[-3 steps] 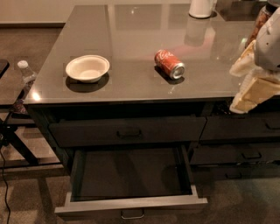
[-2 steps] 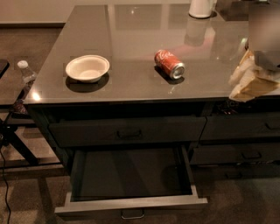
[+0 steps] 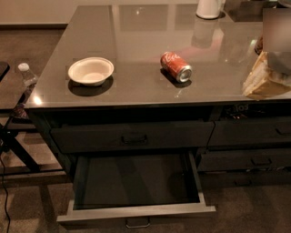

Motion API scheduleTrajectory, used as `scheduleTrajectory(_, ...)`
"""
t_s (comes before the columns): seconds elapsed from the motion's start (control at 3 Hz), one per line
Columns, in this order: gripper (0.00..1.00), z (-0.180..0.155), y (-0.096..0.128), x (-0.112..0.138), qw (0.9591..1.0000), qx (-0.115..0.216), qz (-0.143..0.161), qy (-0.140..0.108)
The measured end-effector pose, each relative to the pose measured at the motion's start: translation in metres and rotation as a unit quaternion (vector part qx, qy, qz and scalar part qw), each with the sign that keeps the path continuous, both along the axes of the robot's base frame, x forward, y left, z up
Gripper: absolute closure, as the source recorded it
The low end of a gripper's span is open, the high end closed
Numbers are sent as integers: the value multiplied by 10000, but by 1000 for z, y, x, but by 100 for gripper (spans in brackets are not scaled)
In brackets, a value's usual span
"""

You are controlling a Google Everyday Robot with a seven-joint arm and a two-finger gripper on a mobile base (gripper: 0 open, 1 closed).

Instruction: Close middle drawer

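The middle drawer (image 3: 136,210) is pulled far out at the bottom of the camera view. It has a pale grey rim, a dark empty tray inside and a small metal pull handle (image 3: 137,223) on its front. Above it the top drawer (image 3: 132,135) is shut. My gripper (image 3: 265,78) is a pale beige shape at the right edge, over the counter's right front corner. It is well above and to the right of the open drawer and touches nothing of it.
On the grey countertop (image 3: 136,36) are a white bowl (image 3: 91,70), a red soda can (image 3: 176,66) lying on its side, and a white container (image 3: 209,8) at the back. Narrower shut drawers (image 3: 250,132) are on the right. A water bottle (image 3: 27,77) stands at the left.
My gripper has stayed almost in place near the right edge. The drawer stays open and nothing on the counter has moved.
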State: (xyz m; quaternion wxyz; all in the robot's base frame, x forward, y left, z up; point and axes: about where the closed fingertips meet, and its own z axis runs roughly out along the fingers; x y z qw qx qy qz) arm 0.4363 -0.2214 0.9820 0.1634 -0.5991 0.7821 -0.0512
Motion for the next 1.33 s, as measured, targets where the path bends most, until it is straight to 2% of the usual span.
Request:
scheduleTrajectory(0.33, 100, -21, -14, -24, 9996, -145, -211, 113)
scheduleTrajectory(0.67, 100, -77, -30, -61, 9970, -189, -455, 605)
scheduleTrajectory(1.0, 100, -144, -41, -96, 9900, -132, -669, 1236)
scheduleTrajectory(1.33, 100, -154, -42, -103, 9883, -157, -669, 1362)
